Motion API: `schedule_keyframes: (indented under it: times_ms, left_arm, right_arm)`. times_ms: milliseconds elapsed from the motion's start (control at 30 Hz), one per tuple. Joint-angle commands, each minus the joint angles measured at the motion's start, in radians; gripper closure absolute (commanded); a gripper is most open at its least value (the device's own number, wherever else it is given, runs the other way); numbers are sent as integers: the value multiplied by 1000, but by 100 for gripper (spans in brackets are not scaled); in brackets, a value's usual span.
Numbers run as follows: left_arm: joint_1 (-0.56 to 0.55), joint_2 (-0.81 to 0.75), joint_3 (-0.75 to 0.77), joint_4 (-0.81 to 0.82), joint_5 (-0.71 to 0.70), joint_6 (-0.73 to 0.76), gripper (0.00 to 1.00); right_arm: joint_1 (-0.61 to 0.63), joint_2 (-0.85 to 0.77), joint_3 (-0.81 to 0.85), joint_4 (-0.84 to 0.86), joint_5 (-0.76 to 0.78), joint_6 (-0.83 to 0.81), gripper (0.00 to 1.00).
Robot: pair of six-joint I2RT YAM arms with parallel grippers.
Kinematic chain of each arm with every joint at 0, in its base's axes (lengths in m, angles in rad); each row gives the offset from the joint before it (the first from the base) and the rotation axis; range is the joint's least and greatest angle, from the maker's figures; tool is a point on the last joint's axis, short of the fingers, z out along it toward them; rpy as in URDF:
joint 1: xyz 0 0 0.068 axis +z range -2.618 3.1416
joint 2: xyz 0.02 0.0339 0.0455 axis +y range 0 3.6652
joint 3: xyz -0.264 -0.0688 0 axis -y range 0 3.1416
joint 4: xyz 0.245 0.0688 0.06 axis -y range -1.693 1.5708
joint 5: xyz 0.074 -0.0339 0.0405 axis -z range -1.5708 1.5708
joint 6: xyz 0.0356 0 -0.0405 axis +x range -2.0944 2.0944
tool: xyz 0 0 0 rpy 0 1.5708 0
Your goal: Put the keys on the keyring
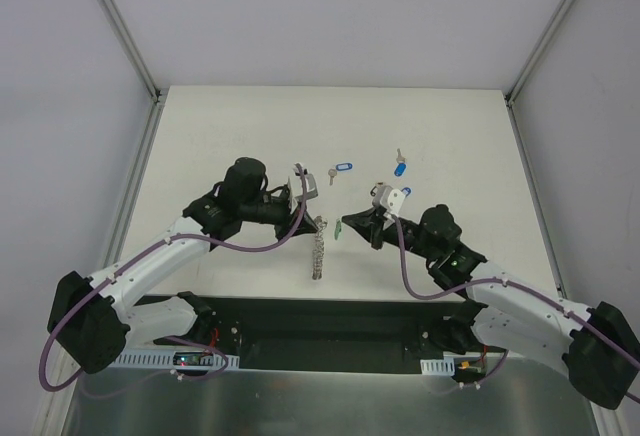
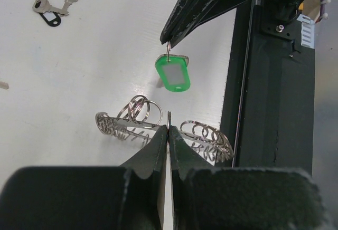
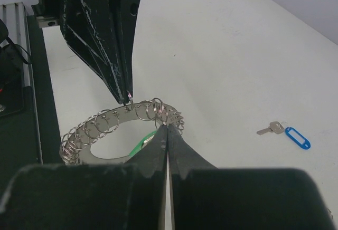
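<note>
My left gripper (image 1: 319,222) is shut on the rim of the keyring (image 1: 318,254), which hangs edge-on below it. In the left wrist view the keyring (image 2: 208,135) spreads to both sides of the shut left gripper (image 2: 169,128). My right gripper (image 1: 343,228) is shut on the small split ring of the green-tagged key (image 2: 172,75), just right of the keyring. In the right wrist view the right gripper (image 3: 168,126) is in front of the keyring's fringe (image 3: 90,132), with the green tag (image 3: 140,145) partly hidden below. Three blue-tagged keys (image 1: 343,169) (image 1: 401,167) (image 1: 406,193) lie on the table beyond.
The white table (image 1: 250,146) ends at grey walls left, right and behind. A black rail (image 1: 330,321) runs along the near edge by the arm bases. A blue-tagged key (image 3: 296,137) lies right of the right gripper.
</note>
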Motion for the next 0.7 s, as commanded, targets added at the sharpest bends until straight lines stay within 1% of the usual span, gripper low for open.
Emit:
schedule_keyframes:
  times_ms: [0,300,533,667]
  left_arm:
    - [13,9,19,29,73,47,100]
    - [13,6,16,31,76,56,100]
    - [13,6,10,31,95,79,100]
    - [13,9,9,31,107,88,100]
  right_arm:
    - [41,-21,37,6,65,-57,99]
    - [143,4,56,3,160,-111,99]
    - [198,31,69,3,232,-148,99]
    - [215,48,77,4,246,-157,99]
